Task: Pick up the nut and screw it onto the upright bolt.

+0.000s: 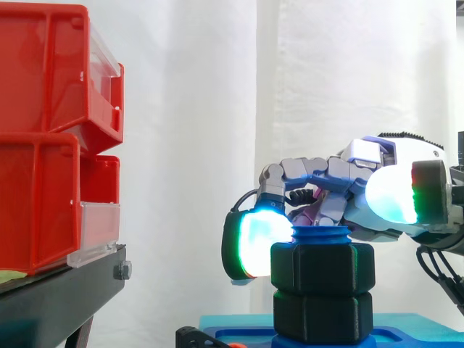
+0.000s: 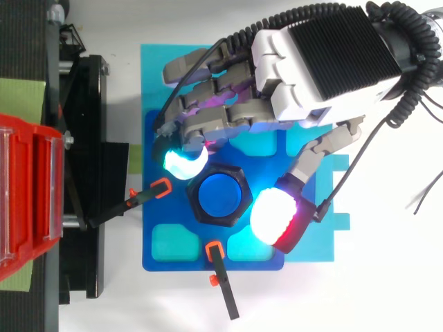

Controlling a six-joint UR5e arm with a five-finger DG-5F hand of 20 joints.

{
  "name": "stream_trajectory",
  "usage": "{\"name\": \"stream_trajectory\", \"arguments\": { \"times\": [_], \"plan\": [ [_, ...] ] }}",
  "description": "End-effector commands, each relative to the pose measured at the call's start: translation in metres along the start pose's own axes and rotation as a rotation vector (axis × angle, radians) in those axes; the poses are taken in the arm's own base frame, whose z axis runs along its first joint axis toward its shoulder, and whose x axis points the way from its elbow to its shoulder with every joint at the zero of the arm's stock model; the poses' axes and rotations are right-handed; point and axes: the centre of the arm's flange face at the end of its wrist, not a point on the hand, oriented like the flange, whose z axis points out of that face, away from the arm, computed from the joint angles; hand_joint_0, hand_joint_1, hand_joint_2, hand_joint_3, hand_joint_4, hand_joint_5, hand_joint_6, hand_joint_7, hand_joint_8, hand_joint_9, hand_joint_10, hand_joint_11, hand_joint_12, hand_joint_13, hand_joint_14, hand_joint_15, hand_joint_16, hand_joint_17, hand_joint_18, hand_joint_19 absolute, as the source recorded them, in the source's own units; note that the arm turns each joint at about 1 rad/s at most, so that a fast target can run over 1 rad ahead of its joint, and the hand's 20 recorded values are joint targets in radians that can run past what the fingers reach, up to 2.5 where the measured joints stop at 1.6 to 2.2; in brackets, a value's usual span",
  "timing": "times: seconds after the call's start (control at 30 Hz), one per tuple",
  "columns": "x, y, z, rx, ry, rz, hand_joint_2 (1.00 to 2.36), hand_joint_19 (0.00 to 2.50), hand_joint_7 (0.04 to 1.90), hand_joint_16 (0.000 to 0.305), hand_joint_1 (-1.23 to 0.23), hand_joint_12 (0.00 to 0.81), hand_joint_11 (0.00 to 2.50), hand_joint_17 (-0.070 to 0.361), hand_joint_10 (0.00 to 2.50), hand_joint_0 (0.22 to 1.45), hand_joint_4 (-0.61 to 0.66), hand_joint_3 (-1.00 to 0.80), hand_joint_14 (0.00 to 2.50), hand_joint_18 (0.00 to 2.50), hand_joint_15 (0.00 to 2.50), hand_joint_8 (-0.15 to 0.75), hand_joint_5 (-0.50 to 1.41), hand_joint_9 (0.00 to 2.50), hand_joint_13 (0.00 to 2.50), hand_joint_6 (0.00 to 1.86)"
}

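A blue upright bolt [image 2: 221, 195] stands on the blue base plate [image 2: 304, 242]. In the side view two black hex nuts are stacked on it, the upper nut [image 1: 323, 268] above the lower nut [image 1: 323, 316], with the bolt's top [image 1: 319, 235] just proud of them. My hand [image 2: 325, 59] comes in from the upper right and curls round the upper nut [image 2: 193, 198]. A glowing cyan fingertip [image 1: 257, 243] presses its left side. The thumb's white pad [image 2: 277, 216] sits close at the opposite side, slightly higher.
Red bins [image 1: 43, 138] rest on a black stand [image 1: 58, 297] at the left. Two black clamps with orange tips [image 2: 160, 187] [image 2: 214, 250] hold the base plate's edges. The plate has several shallow recesses [image 2: 172, 242].
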Motion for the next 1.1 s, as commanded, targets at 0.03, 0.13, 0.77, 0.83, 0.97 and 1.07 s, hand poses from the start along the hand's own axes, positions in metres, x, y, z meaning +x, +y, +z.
{"name": "stream_trajectory", "arguments": {
  "times": [0.03, 0.13, 0.77, 0.83, 0.97, 1.07],
  "plan": [
    [-0.001, -0.002, -0.002, 0.005, 0.002, 0.000, 1.00, 0.00, 1.40, 0.026, -0.29, 0.282, 0.11, 0.059, 0.00, 0.48, 0.14, -0.50, 0.00, 0.50, 0.00, 0.267, 0.04, 1.22, 0.78, 0.50],
    [0.000, -0.002, -0.002, 0.006, 0.003, -0.007, 1.00, 0.00, 1.24, 0.026, -0.28, 0.290, 0.11, 0.059, 0.00, 0.48, 0.15, -0.50, 0.00, 0.50, 0.00, 0.281, -0.01, 1.16, 0.77, 0.50],
    [0.002, 0.000, -0.001, 0.004, 0.006, -0.014, 1.00, 0.00, 0.84, 0.032, -0.20, 0.318, 0.05, 0.072, 0.00, 0.45, 0.22, -0.50, 0.00, 0.44, 0.00, 0.287, -0.10, 0.96, 0.67, 0.50],
    [0.004, 0.001, -0.001, 0.003, 0.008, -0.015, 1.00, 0.00, 0.84, 0.032, -0.20, 0.319, 0.05, 0.072, 0.00, 0.45, 0.23, -0.50, 0.00, 0.43, 0.00, 0.285, -0.10, 0.96, 0.67, 0.50],
    [0.011, 0.002, -0.005, 0.008, 0.016, -0.009, 1.00, 0.00, 0.85, 0.032, -0.21, 0.319, 0.05, 0.072, 0.00, 0.45, 0.23, -0.50, 0.00, 0.43, 0.00, 0.288, -0.10, 0.96, 0.67, 0.50],
    [0.012, 0.003, -0.005, 0.009, 0.022, -0.008, 1.00, 0.00, 0.88, 0.032, -0.21, 0.320, 0.05, 0.071, 0.00, 0.45, 0.24, -0.50, 0.00, 0.42, 0.00, 0.288, -0.10, 0.95, 0.66, 0.50]
  ]
}}
